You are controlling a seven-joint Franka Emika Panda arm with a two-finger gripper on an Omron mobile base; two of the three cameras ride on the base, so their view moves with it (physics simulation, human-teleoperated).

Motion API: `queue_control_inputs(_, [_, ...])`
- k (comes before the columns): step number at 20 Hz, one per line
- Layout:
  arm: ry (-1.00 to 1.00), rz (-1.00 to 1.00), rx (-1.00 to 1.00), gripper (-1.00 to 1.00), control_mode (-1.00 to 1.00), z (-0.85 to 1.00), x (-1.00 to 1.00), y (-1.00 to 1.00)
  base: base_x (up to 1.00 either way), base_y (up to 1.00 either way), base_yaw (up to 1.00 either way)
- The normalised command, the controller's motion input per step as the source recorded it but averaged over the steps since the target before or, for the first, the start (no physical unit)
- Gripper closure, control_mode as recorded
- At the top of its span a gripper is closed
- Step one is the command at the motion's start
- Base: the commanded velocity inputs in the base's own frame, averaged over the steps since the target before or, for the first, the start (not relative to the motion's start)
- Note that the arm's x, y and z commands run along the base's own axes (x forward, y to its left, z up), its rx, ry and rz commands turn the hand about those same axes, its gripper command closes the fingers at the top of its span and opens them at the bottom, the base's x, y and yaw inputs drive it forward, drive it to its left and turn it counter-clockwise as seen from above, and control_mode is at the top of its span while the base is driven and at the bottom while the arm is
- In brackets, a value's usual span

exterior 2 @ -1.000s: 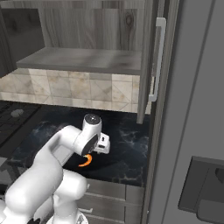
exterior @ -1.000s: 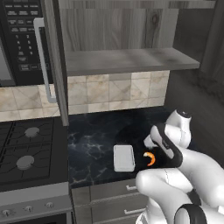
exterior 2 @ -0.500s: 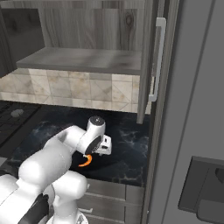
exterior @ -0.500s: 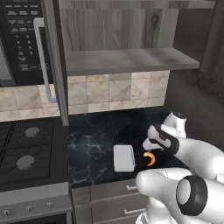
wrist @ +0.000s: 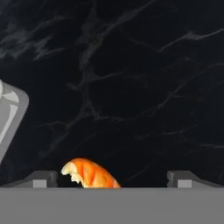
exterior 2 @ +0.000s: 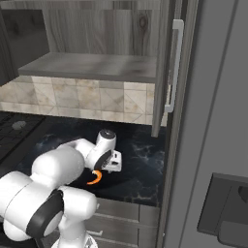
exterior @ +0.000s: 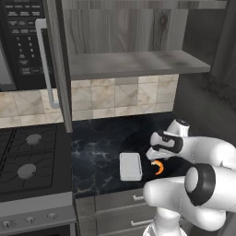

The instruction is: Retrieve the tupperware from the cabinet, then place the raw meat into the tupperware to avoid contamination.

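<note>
Hovering low with the two-finger gripper (wrist: 112,178) spread wide over the tiny orange crescent of raw meat (wrist: 89,173) on the black marble counter (wrist: 144,78), ready to straddle; sits free, beside the shallow translucent whitish plastic tupperware (exterior: 130,166), already out of the cabinet (exterior: 124,34).

1. black marble counter (exterior: 101,147) with pale veining.
2. beige stone tile backsplash (exterior: 115,97) behind it.
3. black gas stove (exterior: 27,161) left of the counter, two burners visible.
4. black microwave (exterior: 20,41) mounted above the stove.
5. grey drawers (exterior: 115,212) with horizontal handles below the counter.
6. dim, even lighting.
</note>
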Motion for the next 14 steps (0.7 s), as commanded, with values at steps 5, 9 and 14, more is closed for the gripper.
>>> queue_control_inputs(5, [0.05, 0.01, -0.04, -1.00, -1.00, -0.11, 0.00, 0.12, 0.00, 0.00, 0.00])
queue_control_inputs(9, [0.05, 0.00, -0.09, -1.00, -1.00, -0.25, -0.01, 0.15, 0.00, 0.00, 0.00])
queue_control_inputs(14, [0.05, 0.00, -0.09, -1.00, -1.00, -0.30, -0.03, 0.09, 0.00, 0.00, 0.00])
